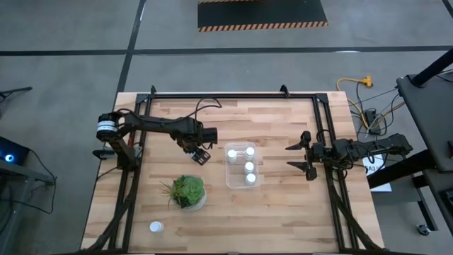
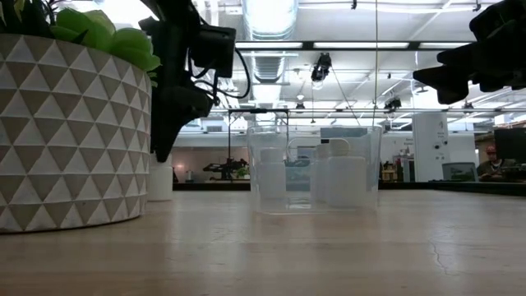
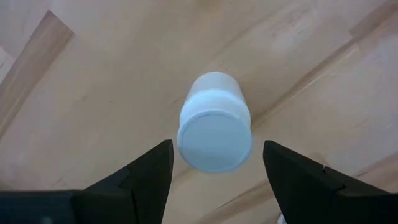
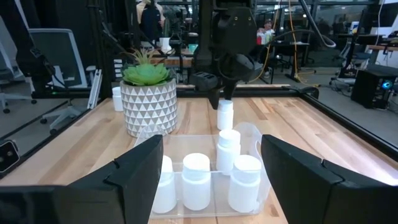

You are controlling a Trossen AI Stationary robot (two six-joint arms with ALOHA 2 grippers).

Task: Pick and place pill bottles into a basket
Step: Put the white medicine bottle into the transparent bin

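We find the left hand (image 1: 200, 153) hovering just left of the basket (image 1: 241, 183), fingers (image 3: 146, 177) spread wide, straddling one pill bottle (image 3: 215, 124) that stands upright on the bench (image 1: 283, 212). It grips nothing yet. We read this as lining up for a grasp from above, cap centred between the fingers.

Four bottles (image 4: 197, 180) stand upright inside the basket, packed close. One more bottle (image 1: 156, 227) stands well apart at the near left corner, beyond the potted plant (image 1: 187, 191), which sits between it and the basket.

The right hand (image 1: 306, 157) waits at the bench's right edge, wide open and empty, clear of the work.

Bench is pale wood planking in a dark metal frame. Floor is grey concrete with a striped hazard mat at the far side; cables lie to the right.
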